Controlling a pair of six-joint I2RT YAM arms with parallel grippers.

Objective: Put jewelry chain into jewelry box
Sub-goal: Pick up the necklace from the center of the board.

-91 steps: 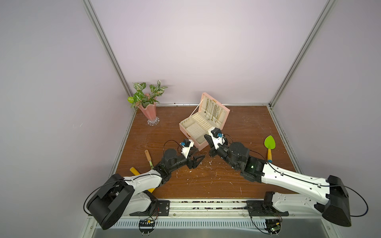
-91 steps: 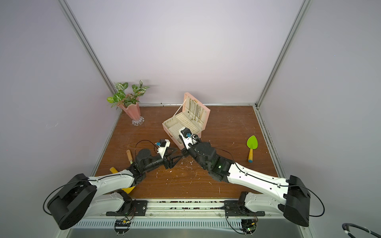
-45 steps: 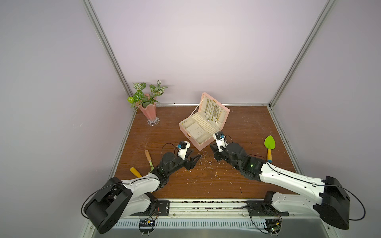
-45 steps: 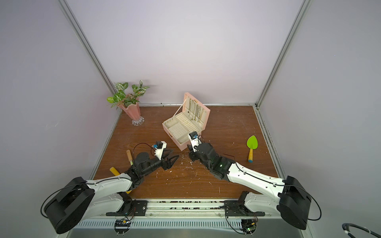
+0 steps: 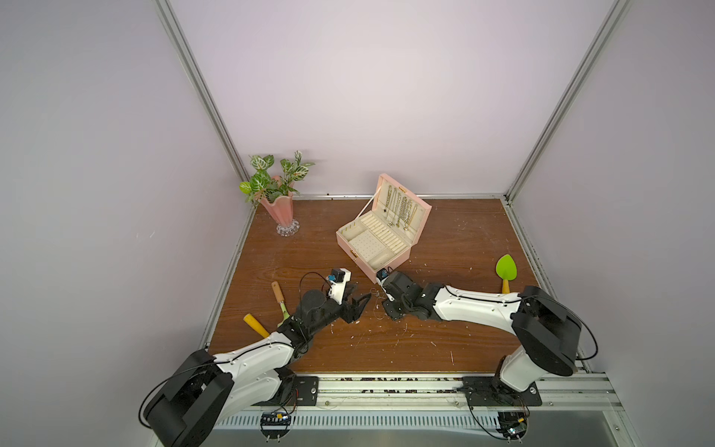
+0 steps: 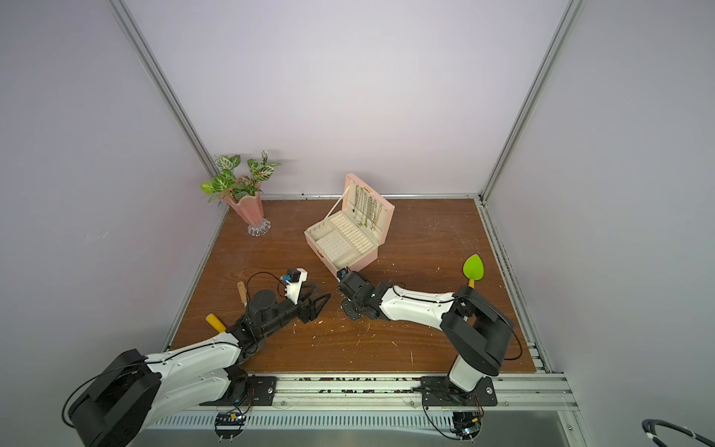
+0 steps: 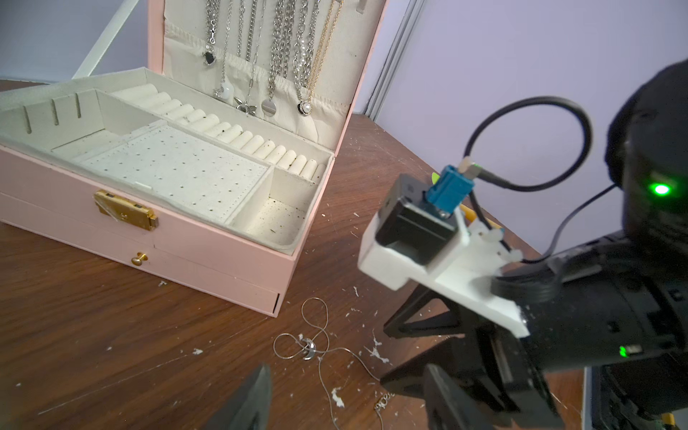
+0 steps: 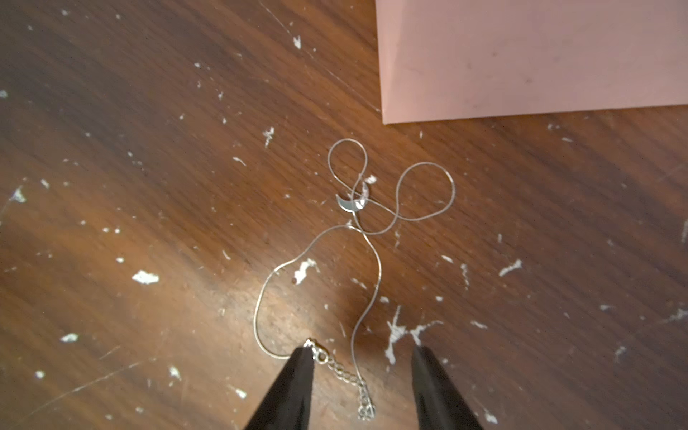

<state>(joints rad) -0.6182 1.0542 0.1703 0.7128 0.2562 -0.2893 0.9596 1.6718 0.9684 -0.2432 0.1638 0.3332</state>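
Observation:
The jewelry chain, thread-thin and silver with a small crescent pendant, lies in loose loops on the wooden table, just off the near corner of the jewelry box. The open pink box is cream-lined, and the chain is outside it. My right gripper points down at the table, open, with the chain's clasp end lying between its fingers. One fingertip is just above the clasp. My left gripper is open and empty, low over the table, short of the chain. In a top view both grippers, left and right, face each other across the chain.
Several necklaces hang inside the box lid. A pink vase with a plant stands at the back left. A green trowel lies at the right. A wooden-handled tool and a yellow handle lie beside the left arm. White flecks dot the table.
My right gripper has drawn back from the box's front edge towards the near side, dropped close to the table and opened its jaws. The left gripper has pulled back a little.

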